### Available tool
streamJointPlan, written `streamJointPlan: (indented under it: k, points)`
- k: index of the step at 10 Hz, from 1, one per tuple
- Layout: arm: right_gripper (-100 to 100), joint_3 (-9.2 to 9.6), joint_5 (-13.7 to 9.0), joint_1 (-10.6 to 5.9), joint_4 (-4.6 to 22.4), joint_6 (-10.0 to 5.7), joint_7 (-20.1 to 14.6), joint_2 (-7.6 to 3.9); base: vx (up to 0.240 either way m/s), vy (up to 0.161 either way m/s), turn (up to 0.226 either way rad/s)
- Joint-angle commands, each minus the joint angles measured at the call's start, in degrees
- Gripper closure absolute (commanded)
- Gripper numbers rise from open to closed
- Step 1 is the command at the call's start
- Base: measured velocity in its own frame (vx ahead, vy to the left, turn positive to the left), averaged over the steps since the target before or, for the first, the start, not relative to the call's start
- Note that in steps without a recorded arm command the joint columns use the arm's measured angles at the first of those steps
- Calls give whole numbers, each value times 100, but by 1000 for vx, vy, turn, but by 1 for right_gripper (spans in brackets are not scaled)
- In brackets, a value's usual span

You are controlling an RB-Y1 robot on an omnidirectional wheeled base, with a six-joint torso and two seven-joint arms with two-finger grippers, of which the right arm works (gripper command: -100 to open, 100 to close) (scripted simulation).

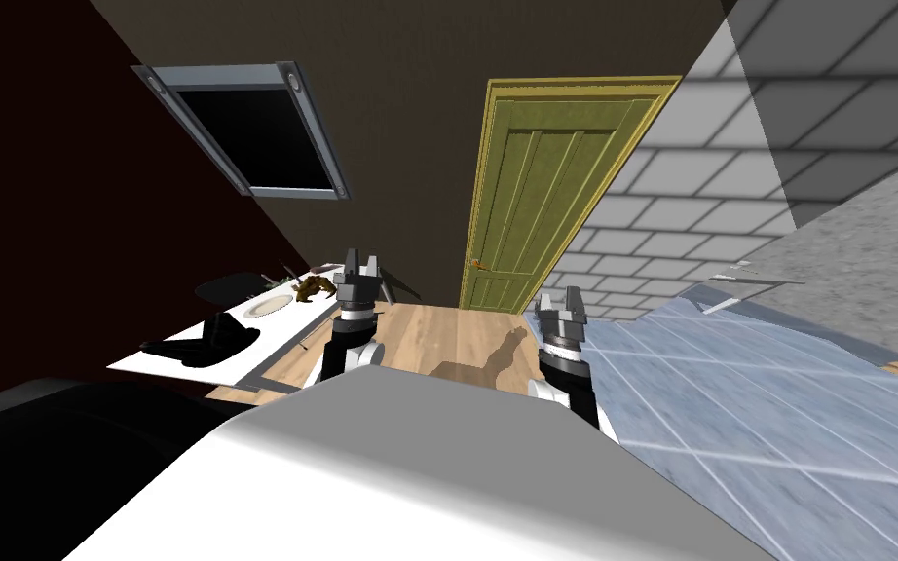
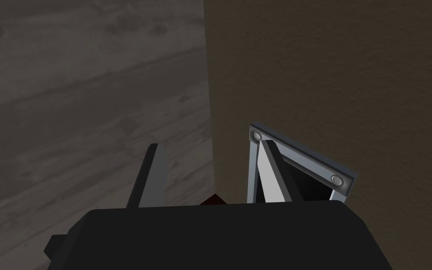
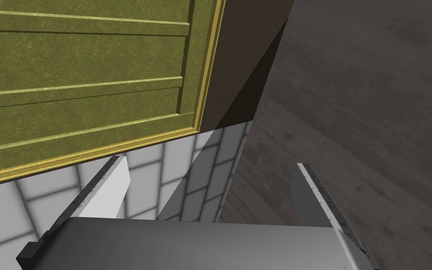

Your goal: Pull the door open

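An olive-green panelled door (image 1: 544, 185) in a yellow frame stands shut in the brown far wall, with a small brass handle (image 1: 478, 264) low on its left edge. Part of the same door (image 3: 79, 75) fills the upper part of the right wrist view. My left gripper (image 1: 361, 265) and right gripper (image 1: 560, 300) are raised in front of me, well short of the door, each open with nothing between the fingers. In the wrist views, the left gripper (image 2: 205, 171) and the right gripper (image 3: 210, 187) both show spread fingers.
A white table (image 1: 233, 336) on my left holds a plate (image 1: 267, 307), a brown object (image 1: 314, 286) and a black object (image 1: 205, 341). A grey-framed window (image 1: 247, 127) sits in the wall. A grey tiled wall (image 1: 671, 205) stands right of the door, above pale blue floor tiles (image 1: 768, 390).
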Motion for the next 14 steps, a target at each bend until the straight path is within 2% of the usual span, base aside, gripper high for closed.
streamJointPlan:
  k: [1, 14]
  points:
    - [-100, -4, -49, -37, 180, -38, -48, -55, 160, 4, 35]
    - [-100, 37, -386, -444, 1813, -435, -321, -372, 105, 14, 37]
